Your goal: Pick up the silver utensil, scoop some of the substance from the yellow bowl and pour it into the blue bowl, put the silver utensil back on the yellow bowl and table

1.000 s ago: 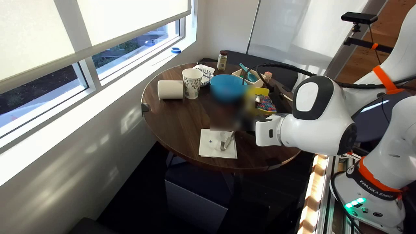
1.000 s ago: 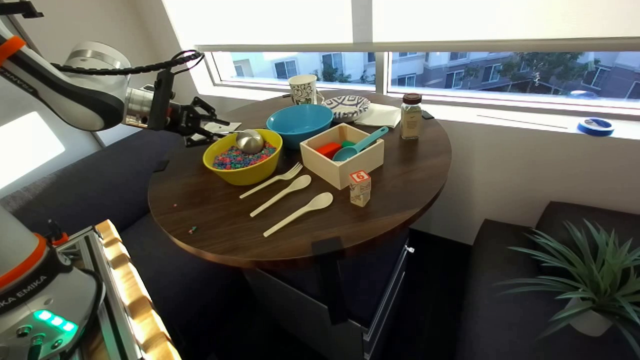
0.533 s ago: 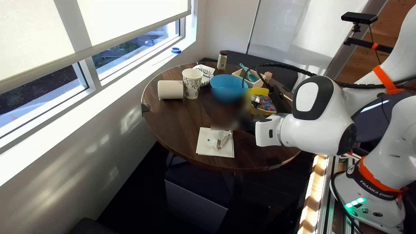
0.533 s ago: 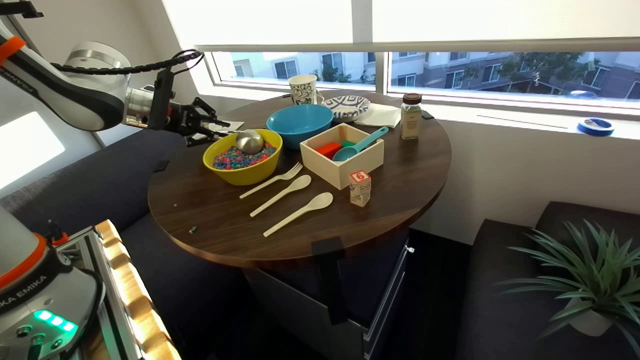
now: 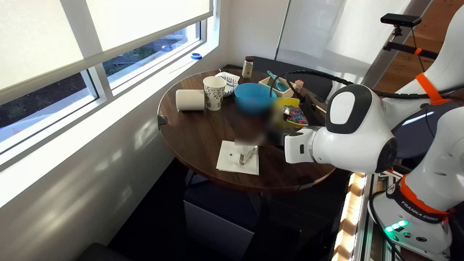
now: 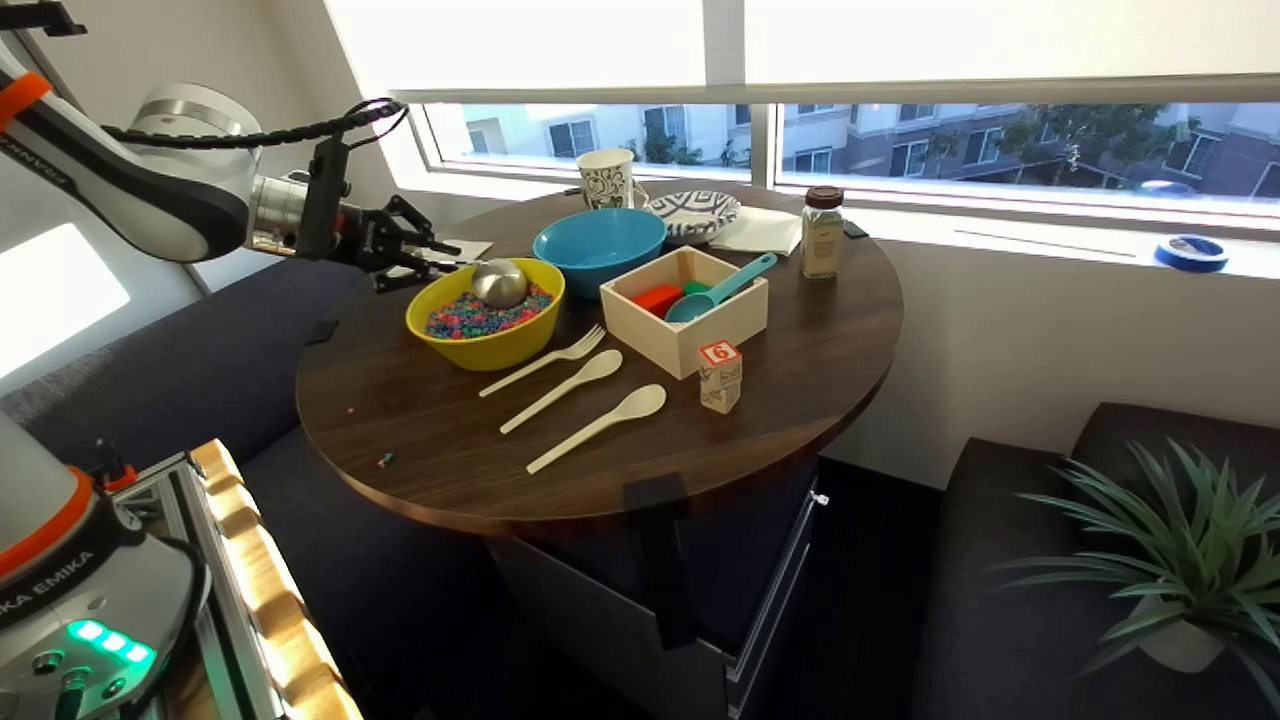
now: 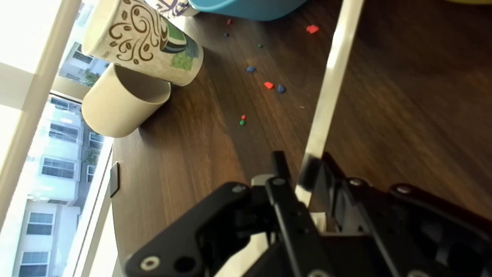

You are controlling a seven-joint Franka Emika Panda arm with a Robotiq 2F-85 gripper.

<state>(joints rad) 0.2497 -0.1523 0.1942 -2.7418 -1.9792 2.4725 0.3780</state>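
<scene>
The silver utensil leans over the yellow bowl's rim (image 6: 480, 352); its round silver end (image 6: 500, 284) lies at the inside of the bowl, over the multicoloured loose substance (image 6: 478, 318). Its long handle (image 7: 333, 86) runs down between the fingers of my gripper (image 7: 303, 156) in the wrist view, nearer the right finger, with a gap to the left finger. My gripper (image 6: 453, 258) is open around the handle. The handle's end (image 5: 246, 156) shows over the white napkin. The blue bowl (image 6: 600, 272) stands beside the yellow bowl on the dark round table (image 6: 450, 430). A blurred patch hides my fingers in an exterior view.
White napkin (image 5: 229, 166) lies under the handle's end. A wooden box (image 6: 650, 335) with a teal scoop, pale fork (image 6: 550, 358), spoons (image 6: 600, 425) and blocks with a number on top stand in front. A jar (image 6: 822, 240), patterned plate (image 6: 693, 212) and paper cups (image 7: 142, 42) stand farther off.
The napkin and the handle's end have slid a little to the left in an exterior view. The utensil's round end has barely moved. The arm has hardly moved.
</scene>
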